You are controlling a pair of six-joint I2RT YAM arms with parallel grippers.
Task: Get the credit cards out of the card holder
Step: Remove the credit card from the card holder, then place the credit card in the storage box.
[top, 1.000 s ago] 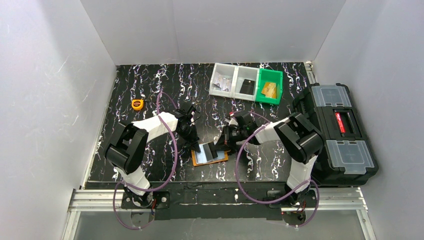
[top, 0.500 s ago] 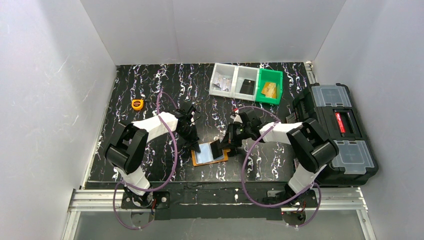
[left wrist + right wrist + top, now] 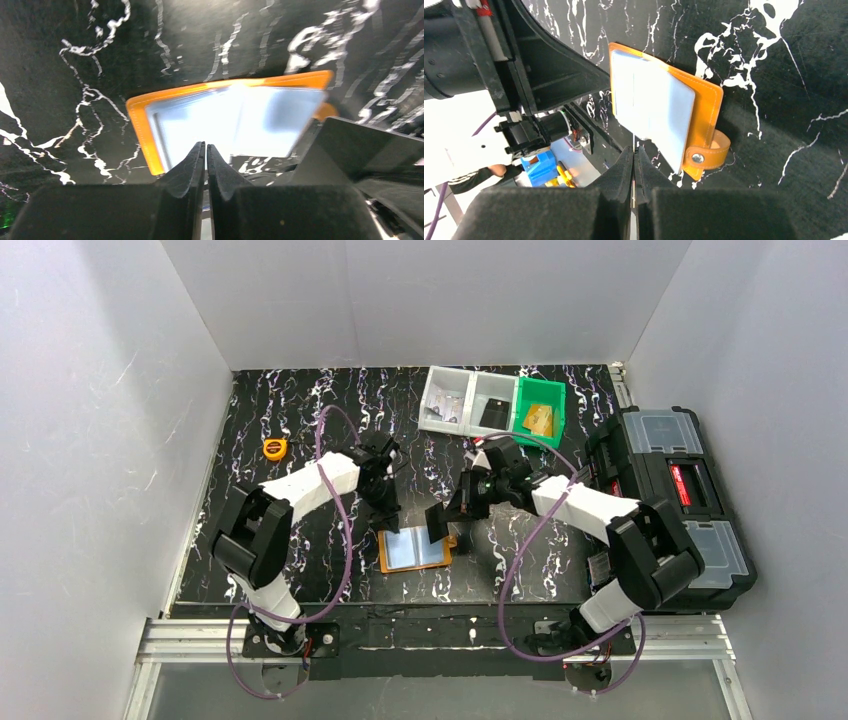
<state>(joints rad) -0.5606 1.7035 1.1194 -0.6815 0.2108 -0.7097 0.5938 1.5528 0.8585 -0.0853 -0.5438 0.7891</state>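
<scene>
The job is partly done. The card holder (image 3: 705, 112) lies open and flat on the worktop (image 3: 300, 410), near the front, between the two arms. One dark card (image 3: 437, 524) is out of it. The right pincer (image 3: 633, 152) is closed on that card and holds it up just beside the right far corner of the holder. In the right wrist view the card shows only as a thin line between the two fingers. The pale blue sheets (image 3: 651, 107) are the plastic pockets of the holder, and I see no cards left in them. I think the dark card must be put down somewhere next. The left pincer (image 3: 205, 147) is closed with nothing in it, and its tip is at the left far edge of the holder. I cannot tell if it presses on the holder or only hangs just above it. I also cannot tell for sure that the pockets are all empty, because the light shines off them. At the far side stand clear boxes (image 3: 470, 375) and a green box (image 3: 540, 385). One clear box has a black thing (image 3: 493, 413) in it, and the green box has a yellow thing (image 3: 540, 420). They are too small to say if they are cards.
</scene>
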